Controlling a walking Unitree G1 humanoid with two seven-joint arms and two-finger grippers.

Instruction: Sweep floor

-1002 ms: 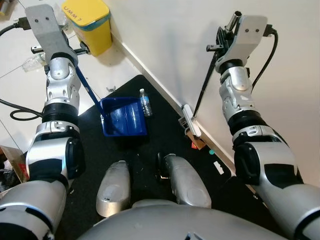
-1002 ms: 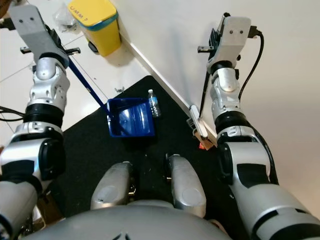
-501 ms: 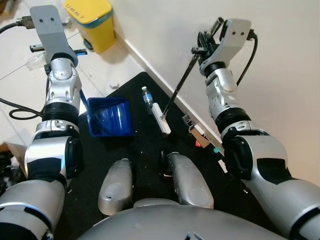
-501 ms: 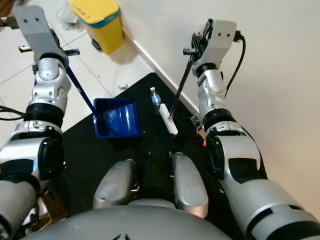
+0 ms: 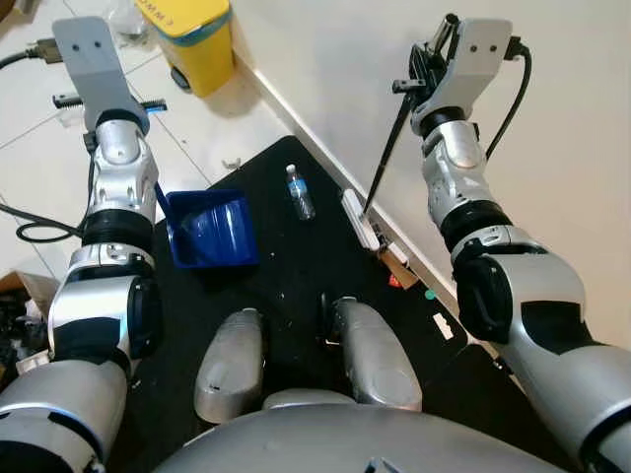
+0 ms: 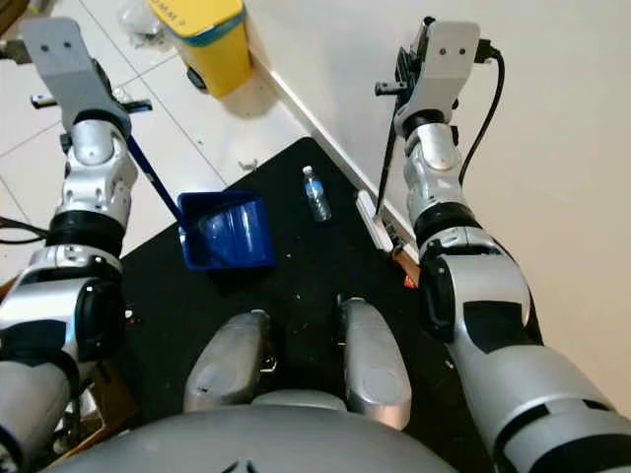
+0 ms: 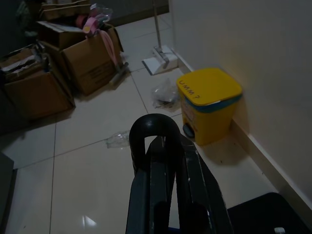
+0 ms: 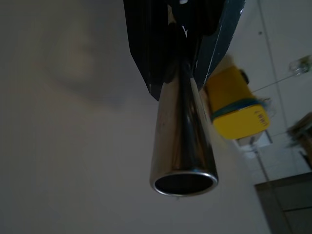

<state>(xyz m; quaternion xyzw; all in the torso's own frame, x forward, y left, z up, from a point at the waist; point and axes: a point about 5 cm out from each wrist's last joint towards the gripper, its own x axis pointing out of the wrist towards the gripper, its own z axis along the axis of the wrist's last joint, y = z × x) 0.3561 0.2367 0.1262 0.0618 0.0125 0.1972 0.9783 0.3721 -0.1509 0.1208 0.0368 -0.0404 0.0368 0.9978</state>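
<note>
I keep my right gripper clamped on the broom, apparently skirting-side; left gripper grips dustpan, ready for the bottle.

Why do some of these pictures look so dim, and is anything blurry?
Both wrist views are dim; in the right wrist view the broom tube is close and soft-edged, with a glint. The eye views are bright and sharp, and the yellow bin casts a shadow on the floor.
</note>
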